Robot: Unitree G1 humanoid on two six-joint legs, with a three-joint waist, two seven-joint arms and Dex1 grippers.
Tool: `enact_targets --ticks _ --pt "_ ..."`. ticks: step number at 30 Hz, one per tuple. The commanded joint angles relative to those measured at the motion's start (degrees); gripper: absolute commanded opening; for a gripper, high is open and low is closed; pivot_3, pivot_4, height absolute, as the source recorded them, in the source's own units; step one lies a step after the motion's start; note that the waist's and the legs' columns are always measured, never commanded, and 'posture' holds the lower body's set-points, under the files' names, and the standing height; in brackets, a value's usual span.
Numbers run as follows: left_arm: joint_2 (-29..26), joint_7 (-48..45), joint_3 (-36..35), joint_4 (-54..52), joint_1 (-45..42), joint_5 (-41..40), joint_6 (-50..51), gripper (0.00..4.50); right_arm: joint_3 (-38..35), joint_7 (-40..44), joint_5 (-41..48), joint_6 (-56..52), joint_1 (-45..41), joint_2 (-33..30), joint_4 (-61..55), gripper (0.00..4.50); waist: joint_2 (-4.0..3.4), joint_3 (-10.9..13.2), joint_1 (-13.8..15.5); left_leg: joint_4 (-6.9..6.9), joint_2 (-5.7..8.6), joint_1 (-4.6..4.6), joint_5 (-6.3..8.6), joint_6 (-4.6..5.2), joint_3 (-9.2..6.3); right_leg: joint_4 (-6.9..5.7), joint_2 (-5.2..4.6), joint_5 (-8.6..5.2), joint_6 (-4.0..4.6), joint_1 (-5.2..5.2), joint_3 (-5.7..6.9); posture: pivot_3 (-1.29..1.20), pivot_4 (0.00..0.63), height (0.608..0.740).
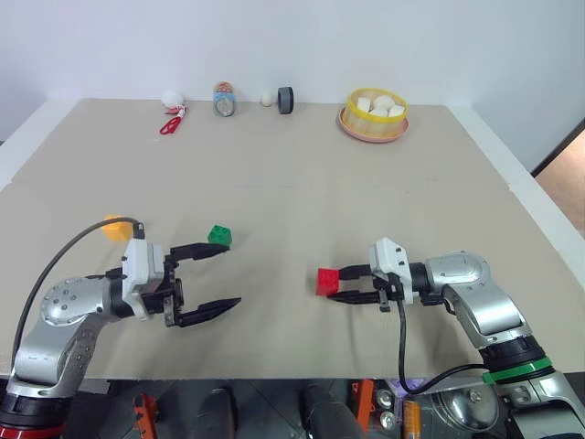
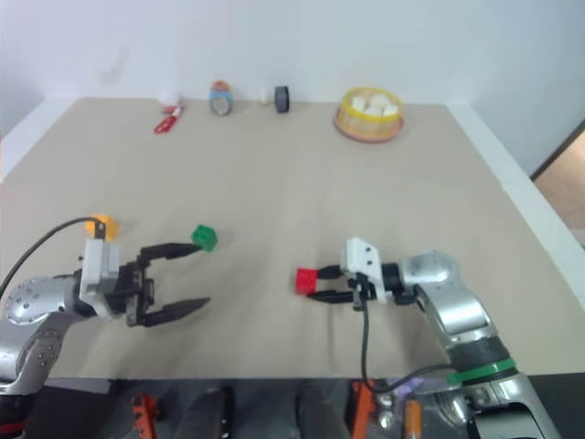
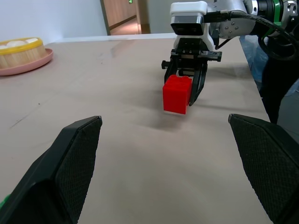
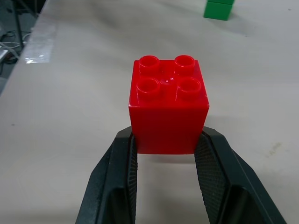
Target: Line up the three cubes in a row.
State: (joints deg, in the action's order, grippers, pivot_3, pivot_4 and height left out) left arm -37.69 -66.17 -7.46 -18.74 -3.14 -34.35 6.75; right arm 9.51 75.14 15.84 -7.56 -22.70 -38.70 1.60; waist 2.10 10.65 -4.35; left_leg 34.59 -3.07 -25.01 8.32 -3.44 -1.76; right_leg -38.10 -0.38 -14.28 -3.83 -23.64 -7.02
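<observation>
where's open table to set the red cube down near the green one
The bare stretch of table between the green cube and the red cube, which the right gripper holds, is free. So is the wide middle up to the yellow bowl. It is tighter on the green cube's other side, by the open left gripper and the orange-yellow cube.

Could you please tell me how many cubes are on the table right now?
3. The red cube is gripped by the right gripper, the green cube sits just beyond the open left gripper, and the orange cube lies behind the left arm.
</observation>
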Motion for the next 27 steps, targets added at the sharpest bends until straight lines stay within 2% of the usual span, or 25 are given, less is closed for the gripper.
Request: enact_targets --ticks 1,13,23,25,27 --pt "-0.66 1.06 -1.86 -2.95 0.40 -1.32 0.38 4.50 0.06 0.85 0.23 1.58 -0.38 0.28 0.49 1.17 0.00 0.00 0.01 0.00 -0.01 0.00 0.00 0.00 0.00 0.00 0.01 0.00 0.00 0.00 0.00 0.00 0.150 0.740" --pt "-0.88 3.09 -3.42 -4.73 1.69 -1.81 1.49 4.50 0.98 3.24 -2.27 8.80 -2.45 0.59 10.11 1.17 0.00 0.00 0.01 -0.01 -0.01 0.02 0.00 0.00 0.01 0.00 0.01 0.00 0.01 0.02 0.01 0.00 0.150 0.740" --pt "-0.76 4.93 -4.52 -7.13 4.52 -2.20 1.75 4.50 2.31 6.25 -2.39 10.38 -4.33 1.79 13.08 1.17 0.00 0.00 0.00 -0.01 -0.01 0.24 0.00 0.00 0.02 0.00 0.01 0.00 0.01 0.20 0.00 0.00 0.150 0.740" --pt "-0.68 5.24 -4.72 -7.47 5.15 -2.19 1.62 4.50 2.32 6.83 -2.27 10.25 -4.72 2.04 13.76 2.21 0.00 0.00 -0.01 -0.02 -0.01 0.26 0.00 0.00 0.03 0.00 0.01 0.00 0.02 0.21 -0.01 0.00 0.150 0.740" --pt "-0.60 5.56 -5.00 -7.75 5.80 -2.18 1.52 4.50 2.15 6.88 -2.30 9.68 -5.13 2.33 14.36 2.81 0.00 0.00 -0.01 -0.02 -0.02 0.27 0.00 0.00 0.02 0.00 0.01 0.00 0.02 0.22 0.00 0.00 0.150 0.740"
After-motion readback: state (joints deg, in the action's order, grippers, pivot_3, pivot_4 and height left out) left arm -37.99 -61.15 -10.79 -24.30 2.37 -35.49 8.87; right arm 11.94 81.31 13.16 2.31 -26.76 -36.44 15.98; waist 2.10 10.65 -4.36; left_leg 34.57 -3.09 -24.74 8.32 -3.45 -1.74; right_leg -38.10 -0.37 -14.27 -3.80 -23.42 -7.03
